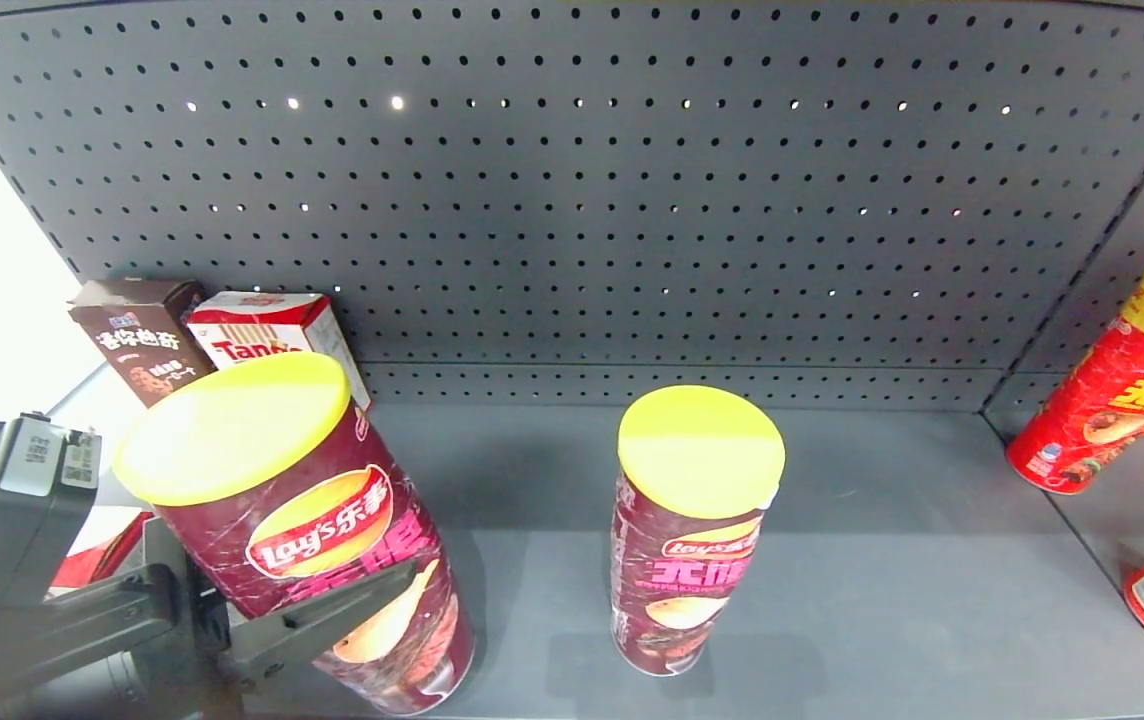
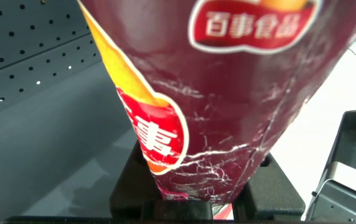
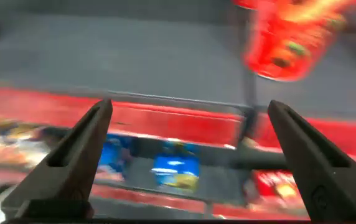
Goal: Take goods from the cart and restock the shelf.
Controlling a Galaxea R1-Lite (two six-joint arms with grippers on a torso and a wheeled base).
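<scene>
The left gripper (image 1: 327, 615) squeezes the dark red chip can (image 1: 282, 500) and should set it flat on the shelf (image 1: 882, 600), left of the other can (image 1: 697, 520).

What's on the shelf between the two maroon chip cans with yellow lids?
Nothing. In the head view, only bare grey shelf lies between the left can and the right can.

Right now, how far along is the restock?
Done: one maroon can stands upright on the shelf. In hand: the left end effector is clamped on a second maroon can at its left front, not yet released. Left: the right end effector is open and empty; blurred packets beyond it may be further stock.
</scene>
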